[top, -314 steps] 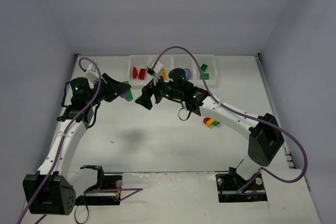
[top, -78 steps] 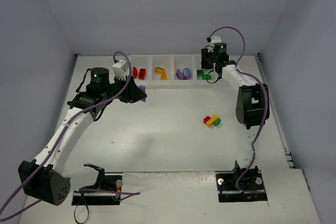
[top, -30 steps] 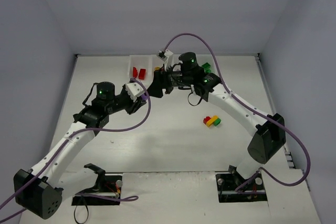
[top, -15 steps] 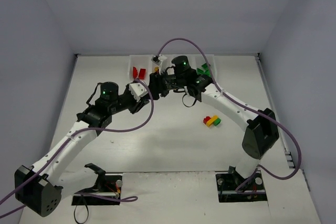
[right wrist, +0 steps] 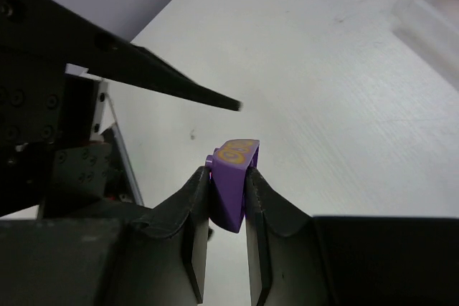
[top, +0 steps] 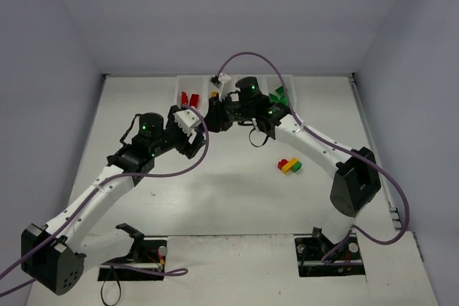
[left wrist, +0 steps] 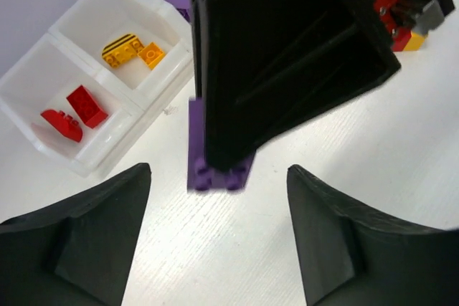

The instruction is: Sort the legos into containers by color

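Observation:
My right gripper [right wrist: 226, 177] is shut on a purple lego [right wrist: 233, 175] with a yellow printed face, held above the table just in front of the containers [top: 182, 82]. My left gripper [left wrist: 219, 177] stands open right behind that purple lego [left wrist: 215, 171], its fingers [left wrist: 93, 234] wide on either side and apart from it. In the top view the two grippers, right [top: 214, 121] and left [top: 195, 132], meet nose to nose. Red legos [left wrist: 77, 110] lie in the end bin and yellow ones [left wrist: 133, 49] in the one beside it. A red, yellow and green clump [top: 290, 166] lies on the table.
The row of white bins [left wrist: 50, 34] runs along the back of the table, with green legos [top: 278, 95] at its right end. Grey walls enclose the table on three sides. The right arm's purple cable [top: 247, 55] loops above the bins.
The left gripper, shut on the purple lego a moment ago, has opened. The right gripper has closed on the lego, so it has passed from left to right.

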Controlling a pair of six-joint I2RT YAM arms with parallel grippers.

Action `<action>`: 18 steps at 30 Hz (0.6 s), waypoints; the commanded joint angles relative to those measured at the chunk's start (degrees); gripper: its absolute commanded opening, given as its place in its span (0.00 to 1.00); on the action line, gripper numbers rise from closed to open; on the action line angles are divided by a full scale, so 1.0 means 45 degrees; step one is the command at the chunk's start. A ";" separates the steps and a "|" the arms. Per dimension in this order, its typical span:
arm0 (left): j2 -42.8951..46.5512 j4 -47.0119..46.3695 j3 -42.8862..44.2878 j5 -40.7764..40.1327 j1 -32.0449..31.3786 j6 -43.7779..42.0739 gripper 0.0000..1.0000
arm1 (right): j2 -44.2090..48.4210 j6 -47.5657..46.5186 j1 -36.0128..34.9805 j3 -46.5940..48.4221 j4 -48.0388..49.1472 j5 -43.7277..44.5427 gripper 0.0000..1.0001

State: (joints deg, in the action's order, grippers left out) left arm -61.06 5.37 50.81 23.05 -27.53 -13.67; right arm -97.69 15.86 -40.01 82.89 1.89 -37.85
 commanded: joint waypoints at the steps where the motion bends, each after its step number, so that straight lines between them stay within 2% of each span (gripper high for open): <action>1: 0.0306 -0.0978 -0.0117 -0.0725 -0.0035 0.1161 0.72 | 0.0088 -0.0984 0.0938 0.0114 0.0537 0.1181 0.00; 8: 0.1456 -0.0978 -0.1229 -0.2148 -0.0015 0.3189 0.73 | -0.0829 -0.2544 0.2581 0.1070 0.0556 0.3036 0.00; 12: 0.2122 -0.0315 -0.1544 -0.2582 -0.0015 0.4480 0.74 | -0.2351 -0.3833 0.3341 0.2495 0.0712 0.4501 0.00; 18: 0.2884 0.1052 -0.1719 -0.2720 0.0004 0.6142 0.74 | -0.5042 -0.4285 0.4008 0.4506 0.1162 0.5636 0.02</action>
State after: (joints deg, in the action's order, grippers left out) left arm -49.78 9.10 42.48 11.97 -27.53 8.01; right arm -116.90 -0.34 -22.85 98.24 2.96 -17.02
